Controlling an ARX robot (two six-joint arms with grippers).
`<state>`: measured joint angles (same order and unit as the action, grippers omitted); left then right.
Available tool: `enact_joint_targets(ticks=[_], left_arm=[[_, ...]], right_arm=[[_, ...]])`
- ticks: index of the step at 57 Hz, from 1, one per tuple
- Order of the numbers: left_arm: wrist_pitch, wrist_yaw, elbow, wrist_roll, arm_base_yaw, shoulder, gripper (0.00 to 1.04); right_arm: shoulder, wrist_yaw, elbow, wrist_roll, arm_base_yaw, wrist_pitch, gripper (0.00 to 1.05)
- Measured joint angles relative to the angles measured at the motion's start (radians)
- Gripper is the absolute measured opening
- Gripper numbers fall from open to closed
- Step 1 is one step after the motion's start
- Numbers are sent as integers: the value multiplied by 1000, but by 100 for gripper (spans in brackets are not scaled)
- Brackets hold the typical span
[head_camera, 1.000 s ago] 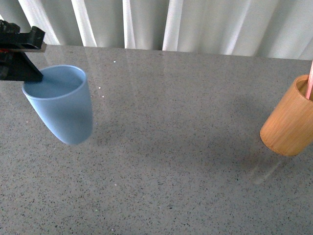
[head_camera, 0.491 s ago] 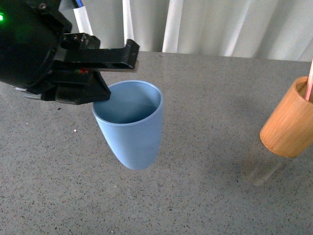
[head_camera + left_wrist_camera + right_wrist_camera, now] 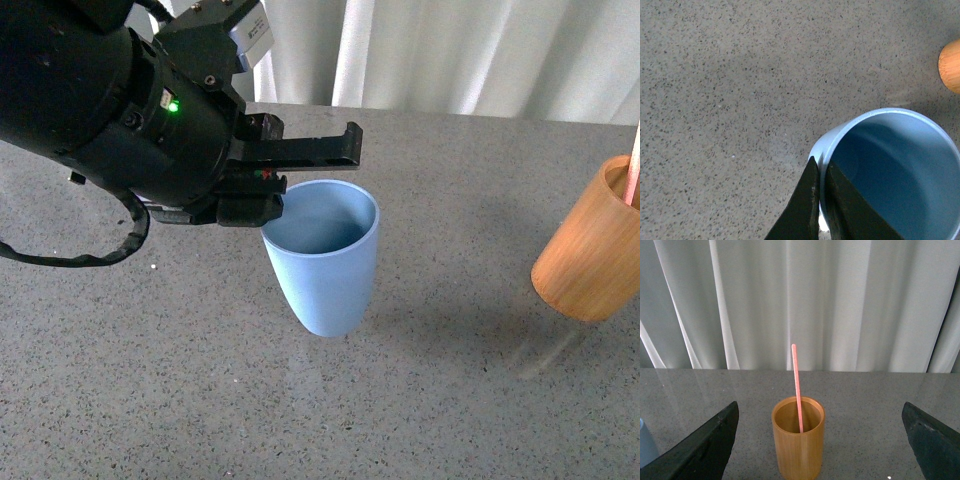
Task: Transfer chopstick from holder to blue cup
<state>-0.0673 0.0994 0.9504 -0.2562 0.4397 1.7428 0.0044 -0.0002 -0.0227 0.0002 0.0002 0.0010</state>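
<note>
The light blue cup (image 3: 325,260) hangs tilted just above the grey table near its middle, and my left gripper (image 3: 275,195) is shut on its rim, one finger inside and one outside. The left wrist view looks down into the blue cup (image 3: 900,175) with my left gripper (image 3: 821,200) pinching its wall. At the right edge stands the orange-brown holder (image 3: 592,255) with a pinkish-red chopstick (image 3: 634,165) in it. In the right wrist view the holder (image 3: 798,442) stands upright with the chopstick (image 3: 797,387) leaning in it, centred ahead of my open right gripper (image 3: 822,445).
The speckled grey table (image 3: 450,400) runs back to white curtains (image 3: 450,55). The left arm's black body (image 3: 100,110) fills the upper left of the front view. The holder's edge (image 3: 951,65) shows beyond the cup in the left wrist view.
My left gripper has carried the blue cup from the table's far left toward the middle, closer to the holder. The holder and chopstick have not moved.
</note>
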Motion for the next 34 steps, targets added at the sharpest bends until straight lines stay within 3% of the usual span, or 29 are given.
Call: enact_joint_targets(ticks=[34], left_arm=[[151,-27,-44,-60,43,80,4]], right_arm=[[0,0,0,0,0,0,95]])
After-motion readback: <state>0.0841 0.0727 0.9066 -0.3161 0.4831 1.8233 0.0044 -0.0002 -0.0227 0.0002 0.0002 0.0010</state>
